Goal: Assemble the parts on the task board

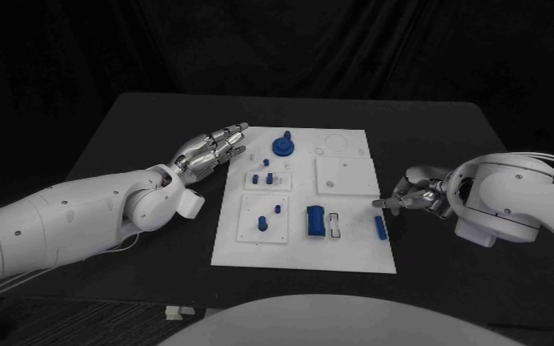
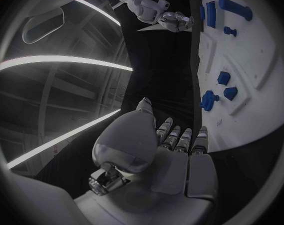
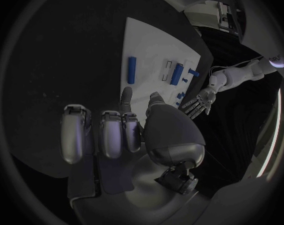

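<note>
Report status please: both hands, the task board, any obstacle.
Left hand open, at board's left edge. Right hand closed, beside right edge, holding nothing. Task board untouched, blue parts on it. Nothing in the way.

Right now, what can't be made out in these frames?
- Right hand, head view: fingertips bunched, too small to tell apart.
- Small blue parts, head view: shapes too small.
- Left hand, left wrist view: palm side turned away, unseen.
</note>
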